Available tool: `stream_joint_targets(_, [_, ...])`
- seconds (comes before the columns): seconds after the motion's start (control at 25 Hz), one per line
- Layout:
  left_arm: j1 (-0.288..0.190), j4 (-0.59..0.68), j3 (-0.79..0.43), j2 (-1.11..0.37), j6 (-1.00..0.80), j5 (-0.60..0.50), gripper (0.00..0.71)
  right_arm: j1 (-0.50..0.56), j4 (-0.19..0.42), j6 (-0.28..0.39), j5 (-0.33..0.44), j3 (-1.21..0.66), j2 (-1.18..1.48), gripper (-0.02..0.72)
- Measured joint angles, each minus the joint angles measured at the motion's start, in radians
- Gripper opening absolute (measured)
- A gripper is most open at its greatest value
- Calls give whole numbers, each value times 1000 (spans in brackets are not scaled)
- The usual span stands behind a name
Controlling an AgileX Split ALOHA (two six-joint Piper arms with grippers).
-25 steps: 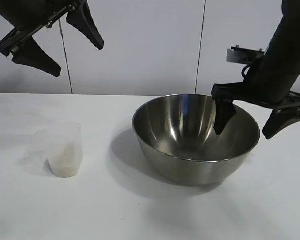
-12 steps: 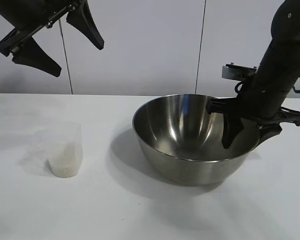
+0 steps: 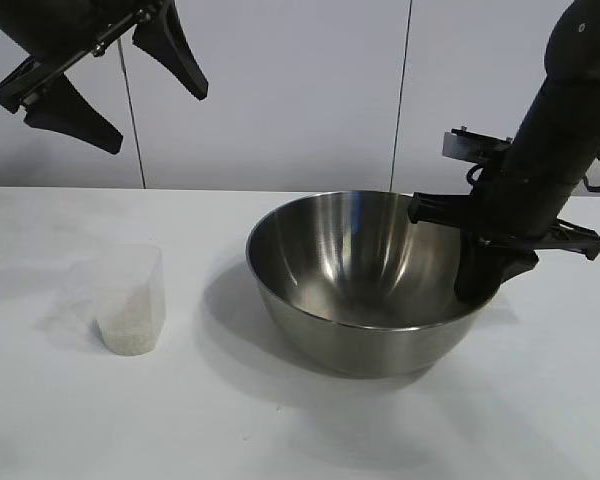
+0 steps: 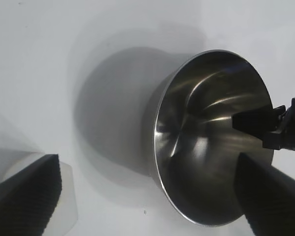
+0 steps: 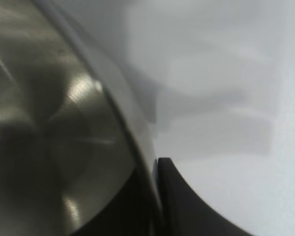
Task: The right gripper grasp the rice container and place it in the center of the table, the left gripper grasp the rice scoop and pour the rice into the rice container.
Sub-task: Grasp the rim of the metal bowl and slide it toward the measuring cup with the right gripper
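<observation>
Two fingers of my right gripper [image 3: 483, 272], black and tapered, pinch the rim of the large shiny stainless-steel rice container [image 3: 365, 285], right of centre on the plain white table [image 3: 280, 430], exterior view. My left gripper [image 3: 100, 75] hangs spread wide, high above the small clear plastic rice scoop [image 3: 128, 298] holding white rice [image 3: 130, 328].

Left wrist: rice container [image 4: 211, 137] looks rigid, slick; rim is the only purchase.

Right wrist: one finger [image 5: 187, 201] outside the thin rim; slip likely.

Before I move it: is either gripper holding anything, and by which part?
The right gripper pinches the steel mixing bowl by its right-hand rim; the left gripper hangs open, holding nothing.
</observation>
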State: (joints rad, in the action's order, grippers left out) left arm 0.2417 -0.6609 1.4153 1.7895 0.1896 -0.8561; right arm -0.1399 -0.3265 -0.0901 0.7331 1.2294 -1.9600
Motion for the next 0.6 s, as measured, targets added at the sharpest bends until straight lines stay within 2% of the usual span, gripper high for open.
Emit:
stream_joint_targets(0.12, [0, 0, 0, 0, 0, 0, 686, 38, -64, -71, 29, -1, 27, 11])
stream_joint_targets(0.2, [0, 0, 0, 0, 0, 1, 686, 51, -89, -92, 29, -1, 61, 11])
stream_joint_targets(0.4, [0, 0, 0, 0, 0, 1, 686, 53, -100, -102, 87, 31, 98, 11])
stream_joint_targets(0.6, [0, 0, 0, 0, 0, 1, 686, -6, -90, -105, 103, 40, 97, 11])
